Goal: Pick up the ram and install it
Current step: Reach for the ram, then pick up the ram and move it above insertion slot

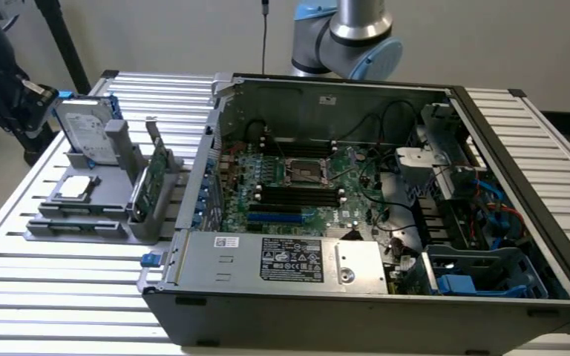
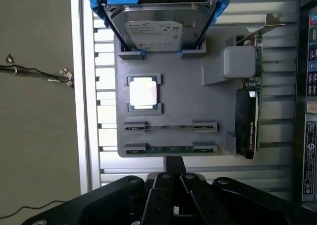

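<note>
the ram (image 2: 171, 149) stands edge-on in a slot of the grey holder (image 2: 183, 101) — just a thin green line shows, its chips hidden. the hard drive (image 2: 161, 24) and the computer case (image 2: 309, 86) are cut off by the wrist picture's edge, and the case's labels are too small to read. the gripper (image 2: 174, 159) shows closed tips, its body running out of frame. in the exterior view the arm (image 1: 359, 33) is cut off at the top edge.
</note>
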Robot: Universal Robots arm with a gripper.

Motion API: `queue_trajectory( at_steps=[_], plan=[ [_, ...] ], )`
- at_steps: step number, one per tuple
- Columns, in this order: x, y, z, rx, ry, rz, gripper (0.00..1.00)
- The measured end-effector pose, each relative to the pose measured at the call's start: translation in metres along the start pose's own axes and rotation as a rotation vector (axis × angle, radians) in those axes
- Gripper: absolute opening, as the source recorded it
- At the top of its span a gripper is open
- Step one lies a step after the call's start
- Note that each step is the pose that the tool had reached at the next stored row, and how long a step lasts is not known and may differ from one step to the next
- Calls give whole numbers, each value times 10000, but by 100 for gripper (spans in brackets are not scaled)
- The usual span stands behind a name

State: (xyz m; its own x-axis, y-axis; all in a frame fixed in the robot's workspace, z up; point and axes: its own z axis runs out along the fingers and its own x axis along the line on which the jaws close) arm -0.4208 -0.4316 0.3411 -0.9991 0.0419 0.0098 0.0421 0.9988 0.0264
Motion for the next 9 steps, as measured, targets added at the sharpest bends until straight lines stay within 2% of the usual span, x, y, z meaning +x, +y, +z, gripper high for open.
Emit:
queue_trajectory(
  at_steps=[9],
  plan=[
    [0,1,0,0,1,0,11]
  ],
)
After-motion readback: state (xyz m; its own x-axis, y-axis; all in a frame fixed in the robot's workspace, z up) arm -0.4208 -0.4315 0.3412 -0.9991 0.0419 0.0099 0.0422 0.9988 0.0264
